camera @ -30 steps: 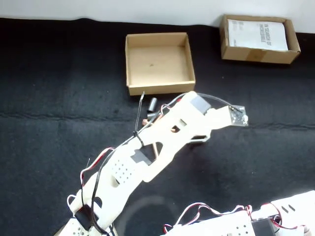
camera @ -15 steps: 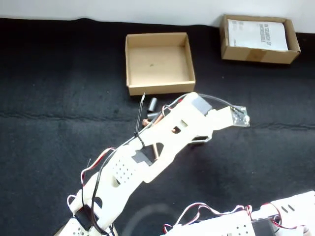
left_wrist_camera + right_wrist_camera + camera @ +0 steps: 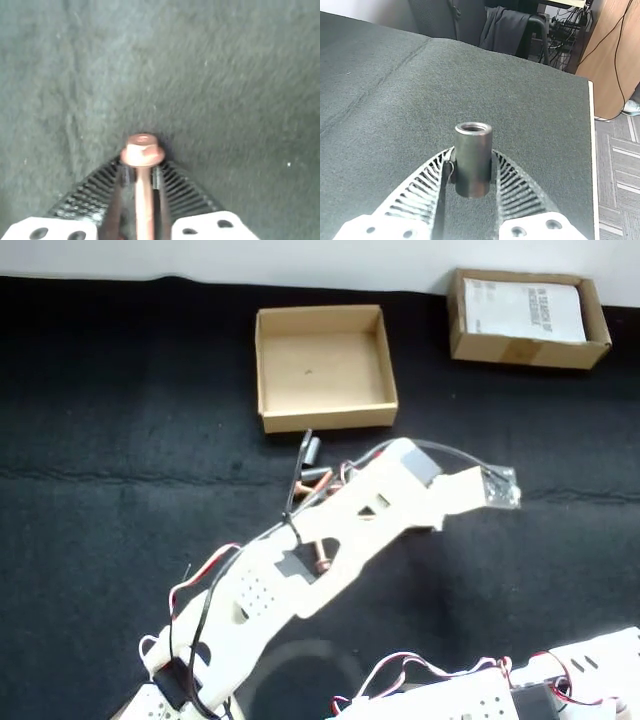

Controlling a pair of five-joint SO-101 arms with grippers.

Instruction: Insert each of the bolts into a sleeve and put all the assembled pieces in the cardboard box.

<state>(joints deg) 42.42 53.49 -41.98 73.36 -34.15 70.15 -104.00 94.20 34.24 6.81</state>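
Left gripper [image 3: 142, 176] clamps a copper-coloured hex-head bolt [image 3: 142, 151]; right gripper [image 3: 473, 174] grasps a dark grey cylindrical metal sleeve [image 3: 473, 150].

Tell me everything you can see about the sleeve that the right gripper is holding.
The sleeve is a short, dark grey cylinder that looks like metal. It is hollow, and its open end faces the wrist camera. It lies lengthwise in the right gripper, clamped between the ribbed black fingers, which press on opposite sides. Its open end juts out past the fingertips.

An arm [image 3: 340, 525] partly hides what look like bolts [image 3: 317, 476] beside the cardboard box [image 3: 322, 420].
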